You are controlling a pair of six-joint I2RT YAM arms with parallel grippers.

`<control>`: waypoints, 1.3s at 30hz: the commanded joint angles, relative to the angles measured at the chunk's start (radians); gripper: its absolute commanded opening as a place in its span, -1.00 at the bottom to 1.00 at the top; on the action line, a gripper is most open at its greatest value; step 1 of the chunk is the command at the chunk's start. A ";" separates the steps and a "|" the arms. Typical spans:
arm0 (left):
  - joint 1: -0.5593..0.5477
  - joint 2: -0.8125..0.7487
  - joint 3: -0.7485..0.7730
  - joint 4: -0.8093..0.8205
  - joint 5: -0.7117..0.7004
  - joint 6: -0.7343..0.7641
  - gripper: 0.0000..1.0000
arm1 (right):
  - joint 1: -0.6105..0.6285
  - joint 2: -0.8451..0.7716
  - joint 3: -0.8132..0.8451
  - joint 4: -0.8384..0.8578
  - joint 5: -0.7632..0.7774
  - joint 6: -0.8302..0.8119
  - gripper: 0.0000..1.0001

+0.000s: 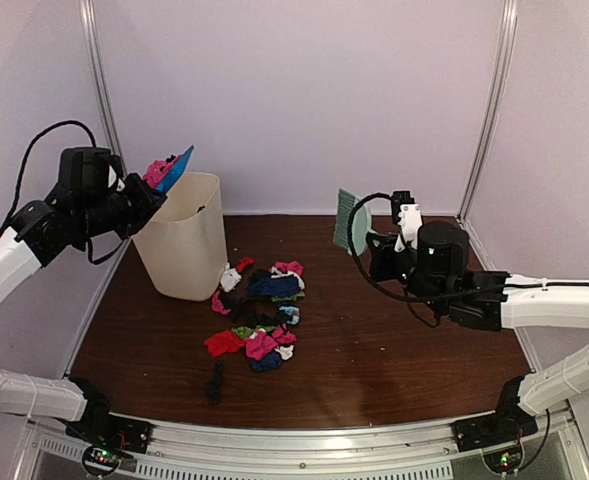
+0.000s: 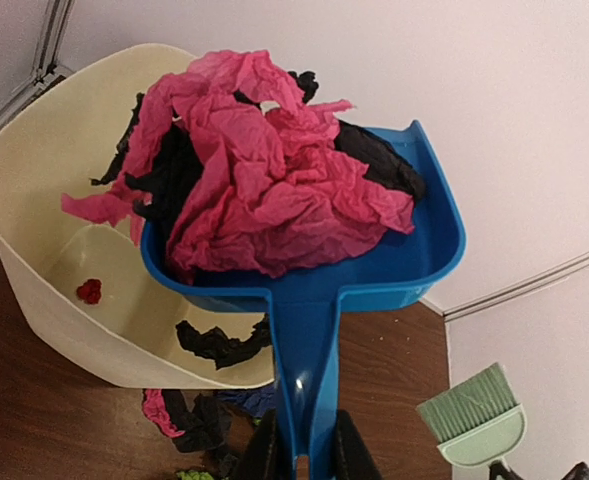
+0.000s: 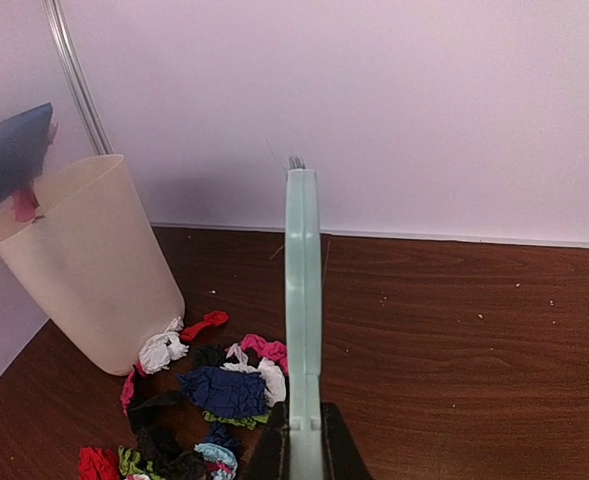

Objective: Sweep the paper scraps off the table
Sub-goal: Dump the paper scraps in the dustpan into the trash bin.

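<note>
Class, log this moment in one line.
left fingers: hold loaded dustpan over bin | right fingers: hold brush aloft | scraps: pile on table

Blue dustpan point(image 2: 406, 268) of paper scraps point(image 2: 264, 185), over bin point(image 2: 34, 205)

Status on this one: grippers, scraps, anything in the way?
Left gripper shut on dustpan, loaded with paper scraps, over bin. Right gripper shut on brush, above table. More paper scraps piled beside bin. Nothing in the way.
</note>
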 commanded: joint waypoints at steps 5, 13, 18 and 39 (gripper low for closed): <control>0.008 -0.052 0.038 0.100 -0.027 -0.246 -1.00 | -0.004 -0.060 -0.009 -0.060 0.010 0.045 -1.00; 0.008 -0.003 0.091 0.133 0.024 -0.346 -1.00 | -0.005 -0.102 -0.016 -0.100 0.012 0.060 -1.00; 0.008 0.043 0.125 0.208 0.110 -0.373 -1.00 | -0.005 -0.111 -0.009 -0.122 0.006 0.064 -1.00; -0.018 0.027 0.099 0.268 0.232 0.261 -1.00 | 0.058 0.081 0.104 -0.092 -0.581 0.183 -1.00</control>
